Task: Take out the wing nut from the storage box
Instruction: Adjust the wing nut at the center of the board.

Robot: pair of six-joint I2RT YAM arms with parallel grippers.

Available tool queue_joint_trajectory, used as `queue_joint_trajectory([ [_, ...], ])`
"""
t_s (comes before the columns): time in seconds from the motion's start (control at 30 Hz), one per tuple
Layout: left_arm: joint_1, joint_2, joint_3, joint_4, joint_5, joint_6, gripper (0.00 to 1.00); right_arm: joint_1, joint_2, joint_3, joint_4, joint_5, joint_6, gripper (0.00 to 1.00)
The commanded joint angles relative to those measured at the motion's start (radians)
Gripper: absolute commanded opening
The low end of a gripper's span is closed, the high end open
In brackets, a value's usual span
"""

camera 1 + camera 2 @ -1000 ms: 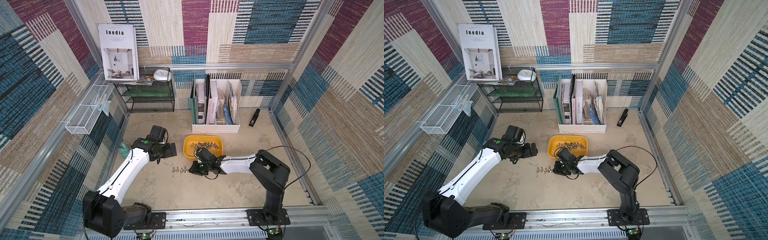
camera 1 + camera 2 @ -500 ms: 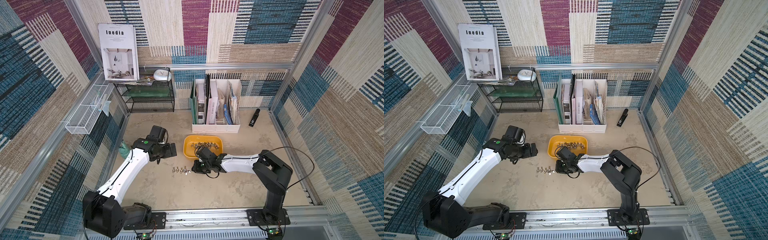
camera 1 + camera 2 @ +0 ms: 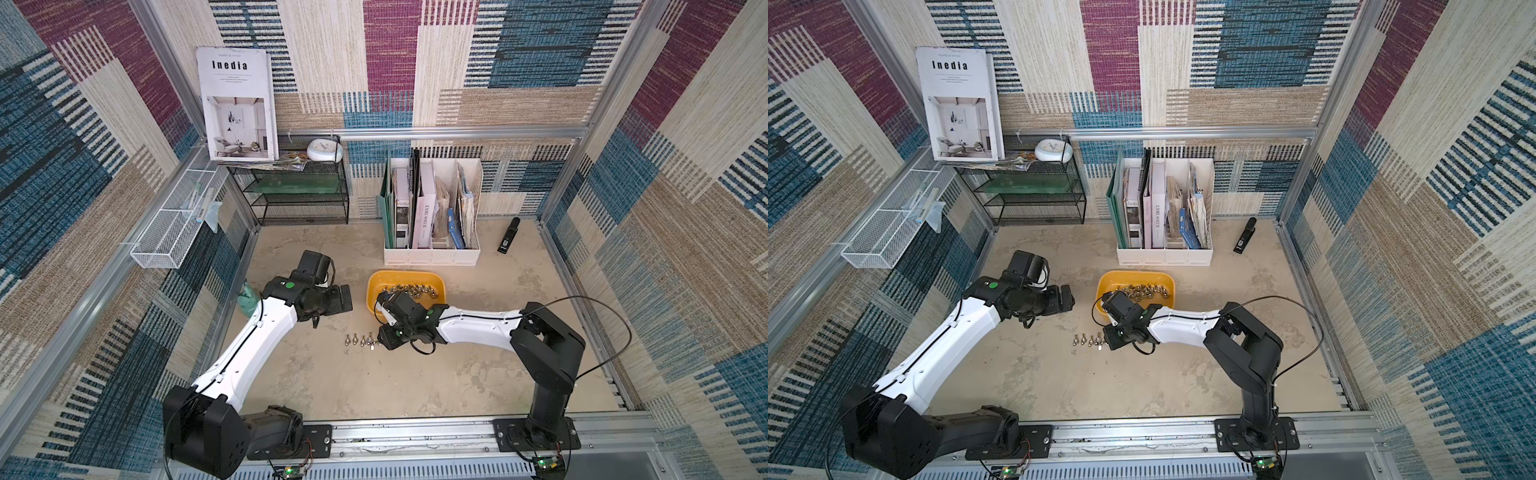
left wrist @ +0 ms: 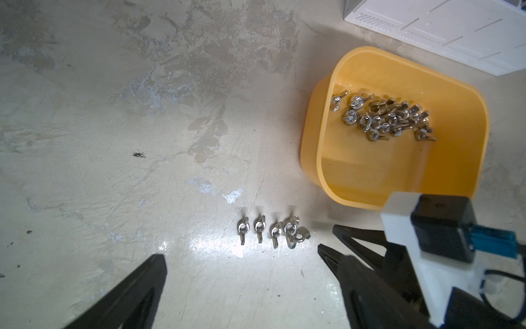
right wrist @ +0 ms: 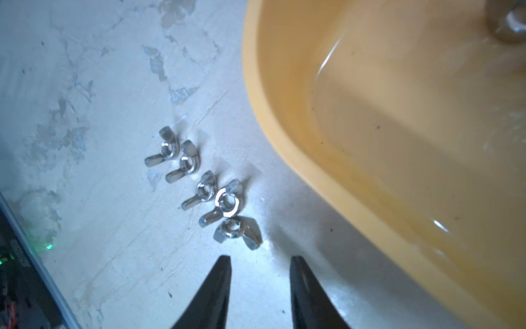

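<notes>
Mottled tabletop (image 4: 113,114), five wing nuts (image 5: 203,190) beside one storage box (image 4: 309,142); left jaws wide, right jaws narrower, empty.

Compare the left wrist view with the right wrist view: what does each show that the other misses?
Only the left wrist view: the heap of wing nuts inside the storage box, a corner of the white file holder, and the right arm's camera mount. Only the right wrist view: a small green light. Both: the row of five wing nuts lying on the table beside the box's rim.
</notes>
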Motion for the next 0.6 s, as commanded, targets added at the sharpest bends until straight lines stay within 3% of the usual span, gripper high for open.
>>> queue_joint_trajectory([
  [0.0, 0.014, -0.01, 0.009, -0.003, -0.013, 0.015, 0.99, 0.017, 0.018, 0.032, -0.035, -0.004, -0.151, 0.47],
  [0.23, 0.034, -0.023, 0.007, -0.008, -0.012, 0.011, 0.99, 0.028, 0.069, 0.082, -0.059, -0.012, -0.258, 0.41],
  [0.57, 0.045, -0.016, 0.005, -0.006, -0.005, 0.014, 0.99, 0.028, 0.072, 0.063, -0.02, -0.127, -0.213, 0.4],
])
